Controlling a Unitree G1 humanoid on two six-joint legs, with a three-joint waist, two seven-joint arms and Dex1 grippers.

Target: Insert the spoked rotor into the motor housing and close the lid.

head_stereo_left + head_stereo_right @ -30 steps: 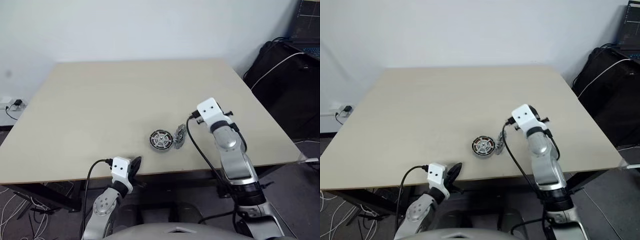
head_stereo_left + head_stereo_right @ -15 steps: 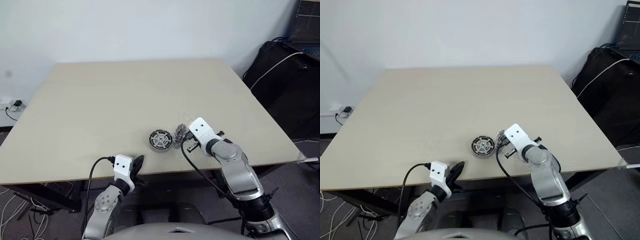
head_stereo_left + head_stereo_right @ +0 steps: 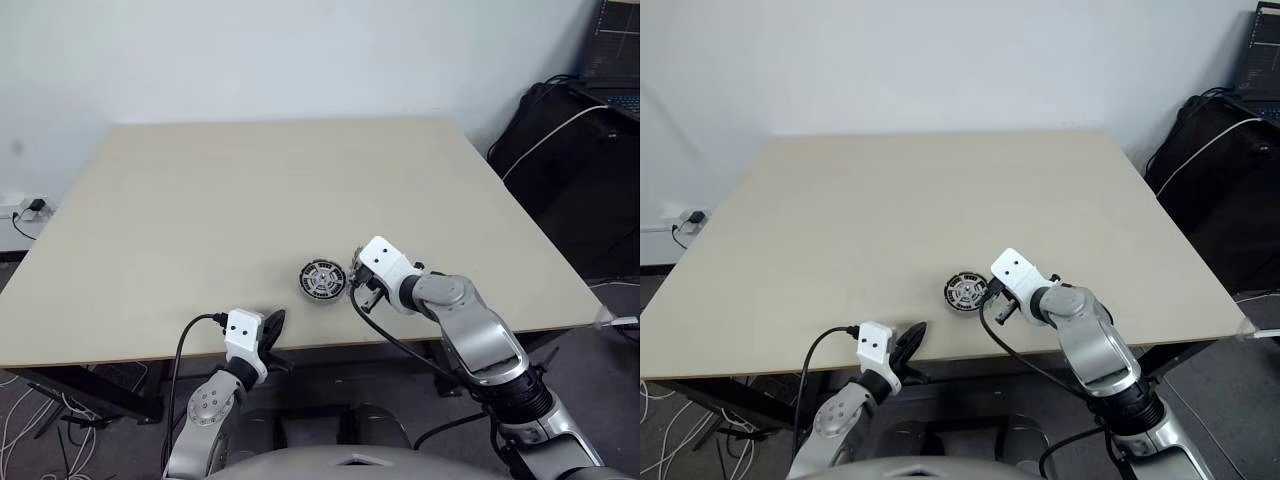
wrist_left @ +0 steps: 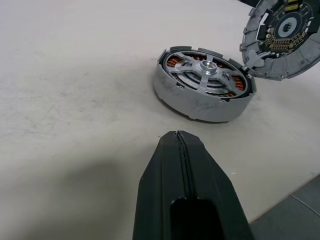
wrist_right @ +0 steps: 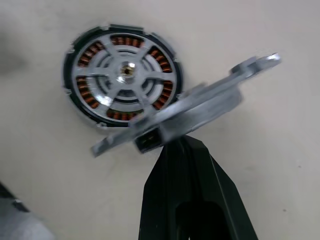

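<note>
The motor housing [image 3: 322, 280] sits on the table near its front edge. The spoked rotor [image 4: 207, 75] lies inside it, silver spokes over the copper coils [image 5: 90, 100]. The lid [image 4: 285, 35] hangs tilted just right of the housing, its rim close to the housing's edge and its inner side with small parts facing the housing. My right gripper [image 3: 357, 286] is shut on the lid's edge [image 5: 190, 112]. My left gripper [image 3: 272, 326] is shut and empty at the table's front edge, pointing at the housing [image 4: 200, 97] from a short way off.
The beige table [image 3: 250, 190] stretches wide behind and to the left of the housing. Its front edge runs just below both grippers. A black bag with a white cable [image 3: 570, 140] stands off the table's right side.
My right arm has swung left and down toward the housing, turning its wrist, and the lid has gone from standing on edge to hanging tilted at the housing's rim. The left arm has stayed still.
</note>
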